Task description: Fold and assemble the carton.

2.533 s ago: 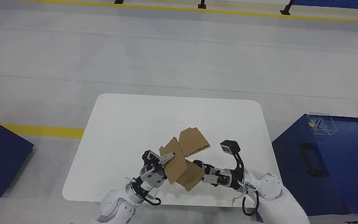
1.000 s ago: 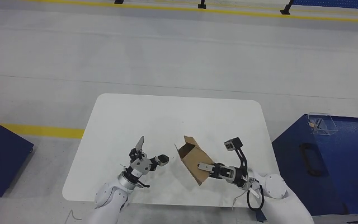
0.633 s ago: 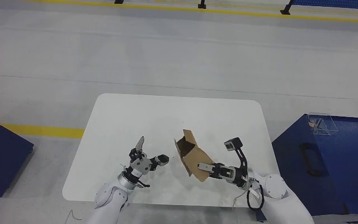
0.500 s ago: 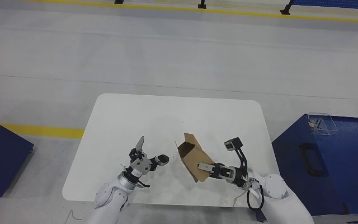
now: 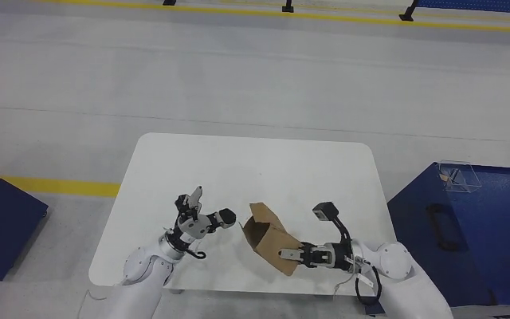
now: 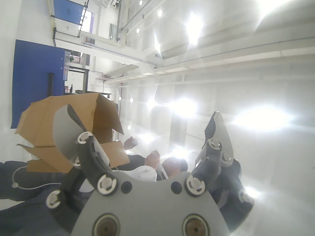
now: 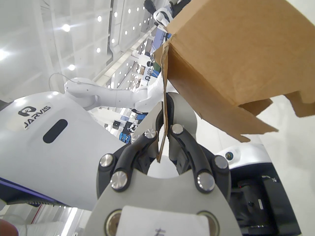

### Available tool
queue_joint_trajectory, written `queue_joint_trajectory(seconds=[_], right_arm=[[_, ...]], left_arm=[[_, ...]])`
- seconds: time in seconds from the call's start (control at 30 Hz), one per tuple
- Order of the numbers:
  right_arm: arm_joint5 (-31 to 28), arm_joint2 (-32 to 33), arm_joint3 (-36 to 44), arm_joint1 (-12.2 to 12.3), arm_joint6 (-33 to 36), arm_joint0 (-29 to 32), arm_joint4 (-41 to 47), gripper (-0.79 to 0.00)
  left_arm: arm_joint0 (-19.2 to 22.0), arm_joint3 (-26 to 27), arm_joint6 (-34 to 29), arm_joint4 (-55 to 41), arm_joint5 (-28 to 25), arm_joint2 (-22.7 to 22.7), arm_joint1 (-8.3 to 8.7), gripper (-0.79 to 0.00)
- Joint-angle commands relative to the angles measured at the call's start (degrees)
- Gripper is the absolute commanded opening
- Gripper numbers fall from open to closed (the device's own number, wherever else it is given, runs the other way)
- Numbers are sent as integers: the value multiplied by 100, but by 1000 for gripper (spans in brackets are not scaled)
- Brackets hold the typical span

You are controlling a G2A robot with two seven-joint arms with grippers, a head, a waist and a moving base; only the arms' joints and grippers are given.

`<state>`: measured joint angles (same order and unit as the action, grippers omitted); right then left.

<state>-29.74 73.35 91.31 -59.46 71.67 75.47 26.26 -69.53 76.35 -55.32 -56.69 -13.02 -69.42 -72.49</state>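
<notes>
A brown cardboard carton [image 5: 267, 234], partly formed with its flaps loose, is held tilted above the front of the white table [image 5: 239, 163]. My right gripper [image 5: 287, 255] is shut on a thin flap at the carton's near lower edge. In the right wrist view the flap [image 7: 164, 114] is pinched between the fingers and the carton body [image 7: 233, 50] rises beyond them. My left gripper [image 5: 210, 206] stands open a short way left of the carton, not touching it. In the left wrist view its fingers [image 6: 71, 128] are spread wide with the carton [image 6: 49, 119] behind one of them.
A blue cabinet [image 5: 454, 239] with a clear box [image 5: 456, 175] on top stands right of the table. Another blue unit [image 5: 16, 227] sits at the far left. The back half of the table is bare.
The left gripper has let go of the carton, which it alone held at first, and has since sunk slightly and moved away from it. The right gripper has shut on the carton and tilted a little.
</notes>
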Motion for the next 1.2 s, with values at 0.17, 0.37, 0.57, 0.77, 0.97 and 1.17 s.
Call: queue_joint_trajectory(seconds=[0.17, 0.37, 0.57, 0.77, 0.97, 1.17], right_arm=[[298, 50, 296, 102, 586, -4, -263, -785], [515, -54, 627, 194, 803, 53, -346, -785], [521, -104, 765, 300, 809, 129, -474, -785], [342, 55, 841, 426, 630, 233, -477, -785], [293, 165, 908, 544, 581, 339, -367, -785], [190, 33, 900, 613, 479, 354, -332, -785]], left_arm=[[409, 52, -263, 206, -46, 191, -58, 0], [723, 251, -418, 1117, 406, 524, -60, 0], [1050, 101, -361, 1779, 1214, 828, -62, 0], [1192, -139, -711, 1951, 1785, 1067, -65, 0], [1108, -179, -1161, 1802, 1878, 1104, -44, 0], [954, -34, -983, 1488, 1430, 962, -49, 0]])
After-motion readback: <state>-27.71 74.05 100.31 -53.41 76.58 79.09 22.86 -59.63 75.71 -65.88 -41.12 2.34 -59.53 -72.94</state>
